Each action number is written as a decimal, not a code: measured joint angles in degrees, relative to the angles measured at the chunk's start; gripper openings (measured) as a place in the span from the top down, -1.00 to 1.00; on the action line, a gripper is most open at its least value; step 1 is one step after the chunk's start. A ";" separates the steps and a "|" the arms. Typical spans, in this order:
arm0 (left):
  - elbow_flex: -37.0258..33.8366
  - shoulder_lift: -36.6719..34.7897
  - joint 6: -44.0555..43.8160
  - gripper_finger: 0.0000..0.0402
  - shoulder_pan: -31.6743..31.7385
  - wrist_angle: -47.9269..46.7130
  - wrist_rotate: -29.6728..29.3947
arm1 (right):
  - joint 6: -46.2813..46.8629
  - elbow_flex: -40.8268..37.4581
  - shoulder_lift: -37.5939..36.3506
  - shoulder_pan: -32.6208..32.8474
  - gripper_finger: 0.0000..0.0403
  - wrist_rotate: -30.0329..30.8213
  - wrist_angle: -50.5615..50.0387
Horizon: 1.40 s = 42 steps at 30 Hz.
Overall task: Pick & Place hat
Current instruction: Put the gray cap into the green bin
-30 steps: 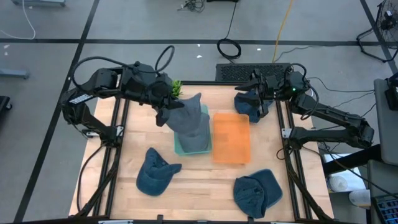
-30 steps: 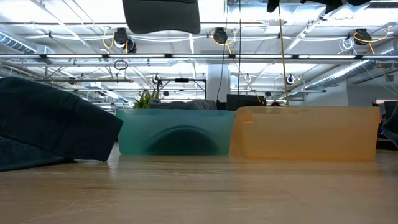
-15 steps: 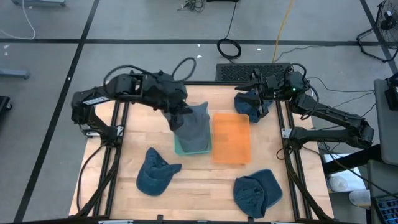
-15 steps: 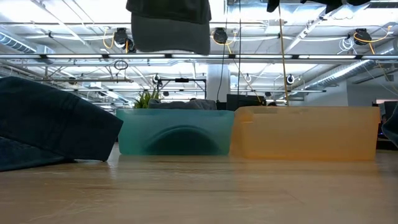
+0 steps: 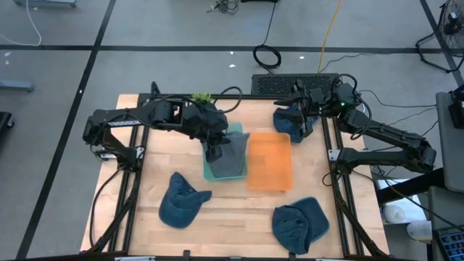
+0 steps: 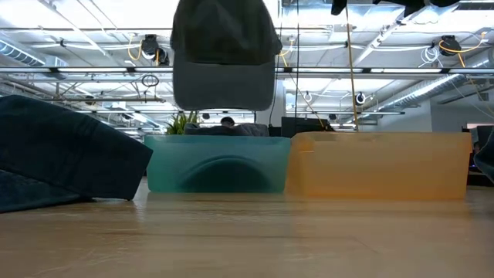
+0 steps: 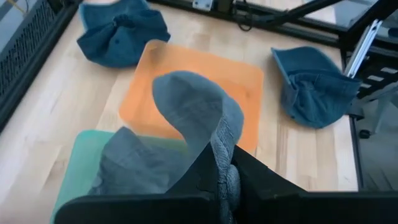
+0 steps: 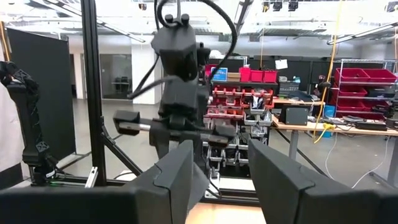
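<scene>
Grey fabric is bunching between my left gripper (image 5: 215,152)'s fingers (image 7: 249,177), which are pinching tight on the grey hat (image 5: 230,154). I am holding it above the teal bin (image 5: 209,174), and the hat is hanging clear of the rim in the low view (image 6: 224,58). Just beside the teal bin, the orange bin (image 5: 270,161) is sitting. My right gripper (image 5: 298,109) is waiting at the table's far right corner, fingers partly apart with nothing between them, over a blue hat (image 5: 290,125). Two more blue hats (image 5: 181,201) are lying on the near side of the wooden table (image 5: 159,156).
</scene>
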 joint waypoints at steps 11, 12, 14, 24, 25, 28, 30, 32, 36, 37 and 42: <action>-6.78 -0.07 -0.52 0.92 -0.12 4.22 0.66 | -3.92 0.00 0.00 0.00 0.30 0.01 0.02; -7.37 -0.07 -0.39 0.92 -0.13 4.32 0.66 | -3.92 0.00 0.00 0.00 0.30 0.02 0.02; -8.69 -0.09 -0.41 0.92 -0.13 4.65 0.66 | -3.92 0.00 0.00 0.00 0.30 0.03 0.02; -14.94 -0.09 0.76 0.92 0.41 12.46 3.55 | -4.55 0.00 0.00 0.00 0.30 0.03 0.02; -15.85 -0.09 0.77 0.92 0.60 13.53 3.56 | -4.55 0.00 0.00 0.00 0.30 0.03 0.02; -18.35 -0.05 0.81 0.92 1.48 14.64 3.95 | -4.51 0.00 0.00 0.00 0.30 0.03 0.02; -19.57 -0.06 0.65 0.92 2.05 15.13 3.98 | -4.53 0.00 0.00 0.00 0.30 0.03 0.02; -21.23 -0.09 0.58 0.92 2.55 16.99 4.16 | -4.53 0.00 0.00 0.00 0.30 0.03 0.02; -24.17 -0.09 0.69 0.92 3.81 18.45 5.42 | -4.53 0.00 0.00 0.00 0.30 0.03 0.02; -24.92 -0.09 0.66 0.92 4.14 19.21 5.50 | -4.54 0.00 0.00 0.00 0.30 0.03 0.02; -28.06 -0.09 0.61 0.92 5.94 20.66 4.23 | -4.55 0.00 -0.02 0.00 0.30 0.03 -0.76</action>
